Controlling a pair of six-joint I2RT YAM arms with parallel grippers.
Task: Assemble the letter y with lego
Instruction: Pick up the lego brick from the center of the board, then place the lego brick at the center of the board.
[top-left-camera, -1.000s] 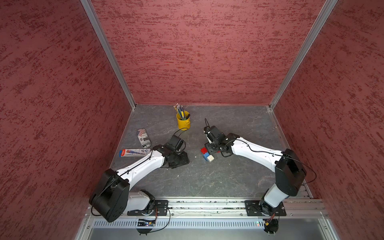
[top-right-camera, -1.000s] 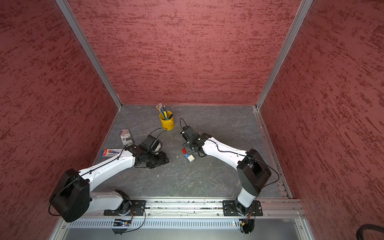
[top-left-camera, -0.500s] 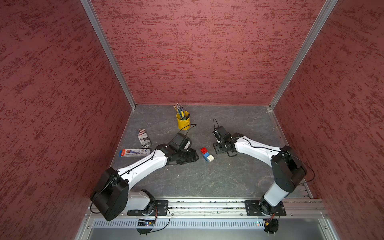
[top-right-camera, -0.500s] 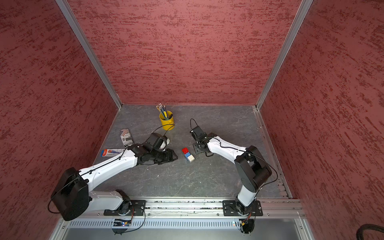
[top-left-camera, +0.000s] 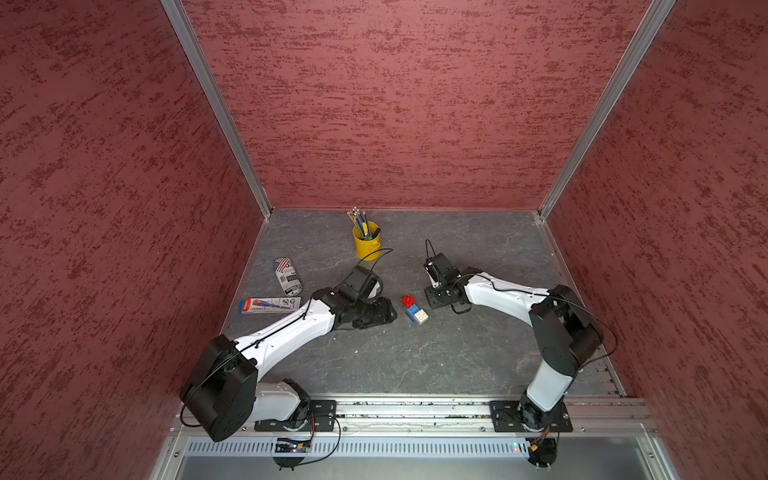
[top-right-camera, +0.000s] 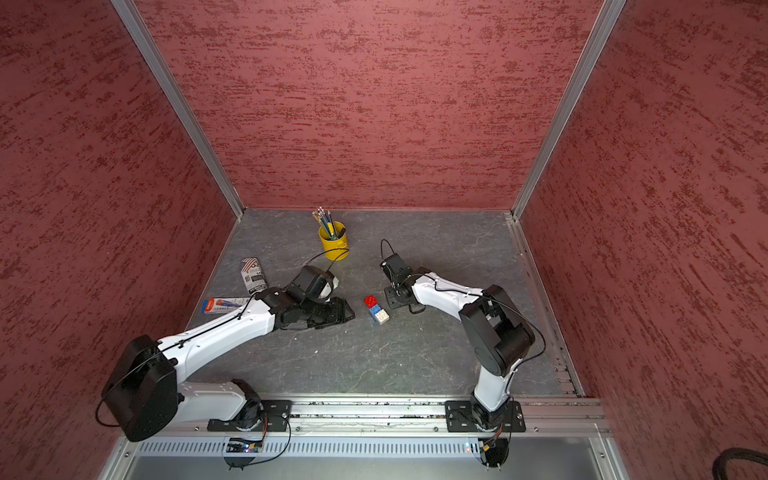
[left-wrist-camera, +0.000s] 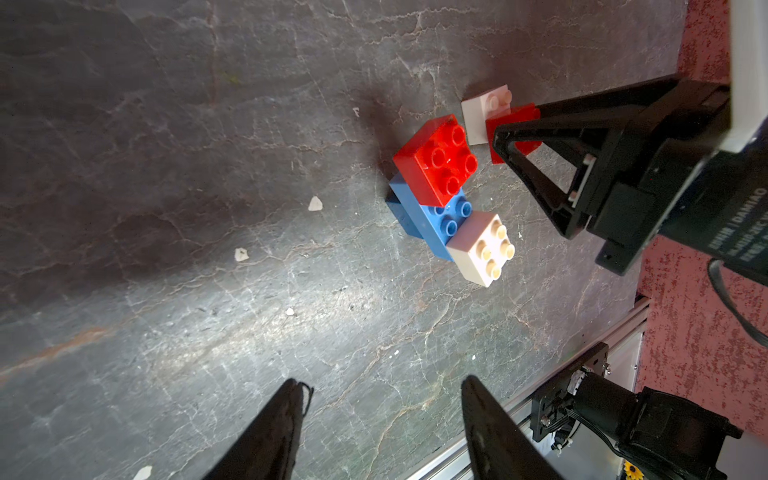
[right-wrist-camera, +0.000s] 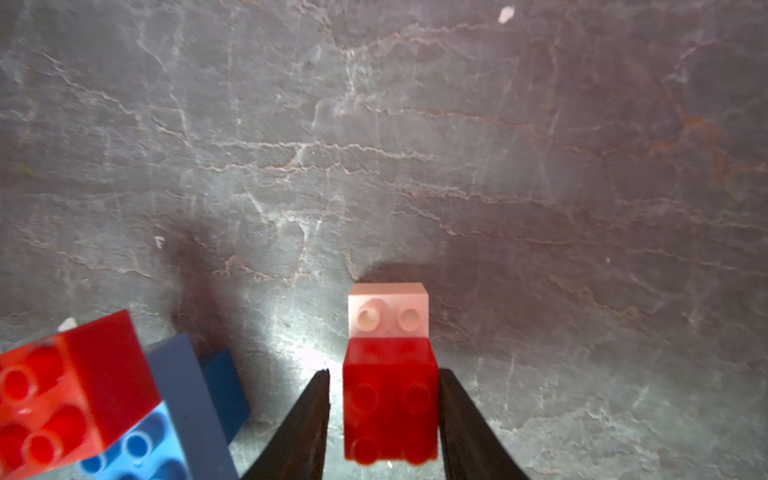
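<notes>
The letter y is a small cluster of joined lego (top-left-camera: 414, 309) (top-right-camera: 377, 309) lying mid-table. It has a red square (left-wrist-camera: 436, 160) and a white square (left-wrist-camera: 484, 247) on the long blue brick (left-wrist-camera: 446, 216), with a darker blue brick (left-wrist-camera: 399, 210) beneath. My left gripper (left-wrist-camera: 383, 382) (top-left-camera: 388, 311) lies just left of it, open and empty. Right of the cluster, a second red brick (right-wrist-camera: 390, 399) sits on a white brick (right-wrist-camera: 388, 309). My right gripper (right-wrist-camera: 384, 372) (top-left-camera: 432, 297) straddles that red brick; one finger touches it, and a thin gap shows at the other finger. From above the gripper hides this pair.
A yellow pencil cup (top-left-camera: 366, 241) stands behind the left gripper. A printed can (top-left-camera: 287, 276) and a flat marker pack (top-left-camera: 270, 305) lie at the left edge. The metal rail (top-left-camera: 415, 409) runs along the table's front.
My right gripper left the cluster on the table and drew back to the right, over the red-and-white pair. My left gripper slid right, up close to the cluster.
</notes>
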